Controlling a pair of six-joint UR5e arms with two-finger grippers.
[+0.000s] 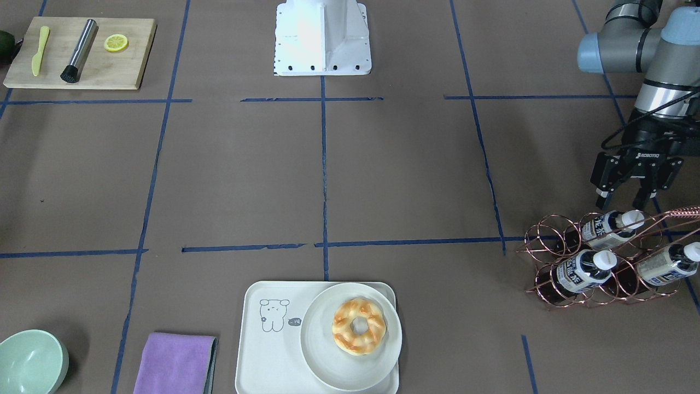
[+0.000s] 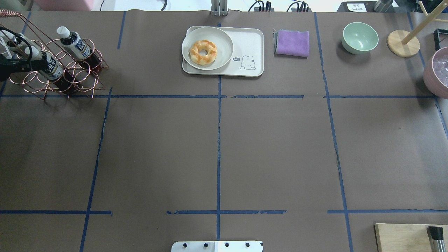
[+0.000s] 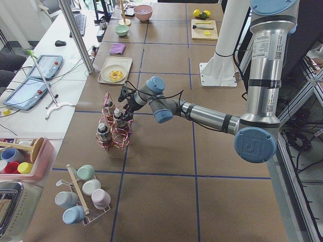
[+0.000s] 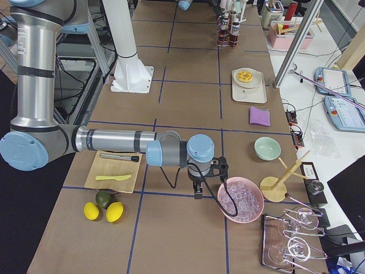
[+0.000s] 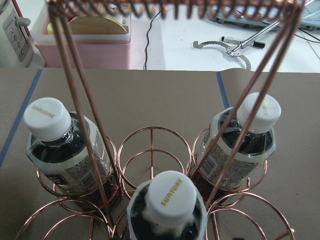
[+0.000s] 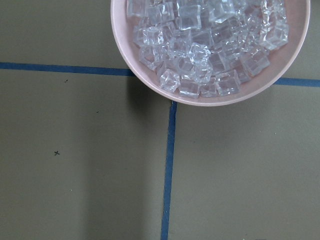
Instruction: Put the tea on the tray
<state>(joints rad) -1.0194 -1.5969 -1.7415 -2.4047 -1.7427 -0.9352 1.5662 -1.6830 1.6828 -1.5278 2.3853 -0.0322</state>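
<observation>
Three tea bottles lie in a copper wire rack (image 1: 601,257) at the table's left end. The nearest to the gripper is the upper bottle (image 1: 607,229); two more lie lower, one in the middle (image 1: 582,270) and one at the side (image 1: 667,262). The left wrist view looks down on their white caps (image 5: 170,192). My left gripper (image 1: 620,205) is open and empty, just above and behind the upper bottle's cap. The cream tray (image 1: 273,339) sits at the far middle edge (image 2: 250,49). My right gripper (image 4: 197,185) shows only in the exterior right view; it is open and empty.
A round white plate (image 1: 328,361) with a doughnut (image 1: 359,325) covers half the tray. A purple cloth (image 1: 175,364) and green bowl (image 1: 30,361) lie beside it. A pink bowl of ice (image 6: 210,45) is under the right wrist. A wooden board (image 1: 82,52) holds tools.
</observation>
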